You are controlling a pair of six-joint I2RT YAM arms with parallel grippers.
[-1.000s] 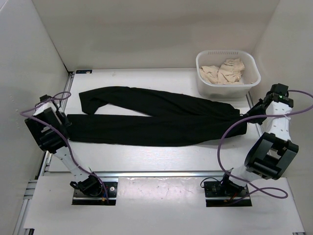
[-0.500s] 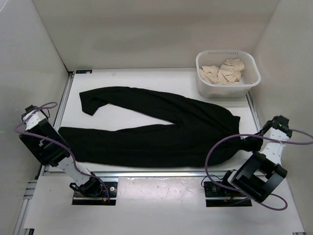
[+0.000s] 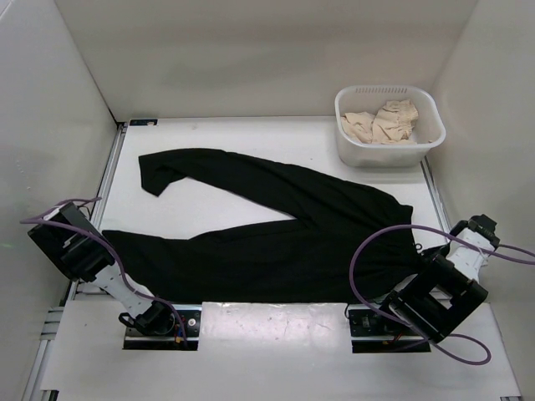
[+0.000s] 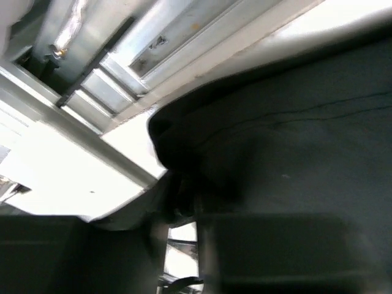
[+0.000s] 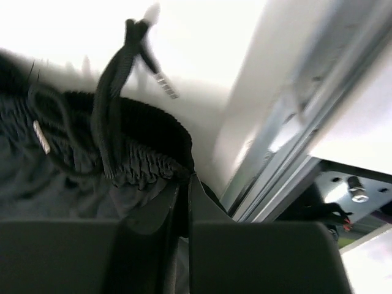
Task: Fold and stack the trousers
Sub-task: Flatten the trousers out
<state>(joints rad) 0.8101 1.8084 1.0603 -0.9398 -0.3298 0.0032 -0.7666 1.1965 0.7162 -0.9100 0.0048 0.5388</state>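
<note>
The black trousers [image 3: 276, 225] lie spread across the white table, waist at the right, one leg reaching to the back left, the other along the near edge. My left gripper [image 3: 102, 235] is opening on the near leg's end [image 4: 184, 153] at the near left corner. My right gripper [image 3: 425, 249] is shut on the elastic waistband [image 5: 147, 162] at the near right; the waist drawstring [image 5: 116, 92] hangs loose above the fingers. Both grippers sit close to the table's near rail.
A white plastic basket [image 3: 428, 134] with beige cloth [image 3: 383, 121] inside stands at the back right corner. White walls close in the left, back and right sides. The metal rail [image 3: 276, 298] runs along the near edge, with the arm bases below it.
Both grippers have pulled the near leg and the waist toward the near edge of the table. The far leg stayed at the back left, so the legs have spread apart.
</note>
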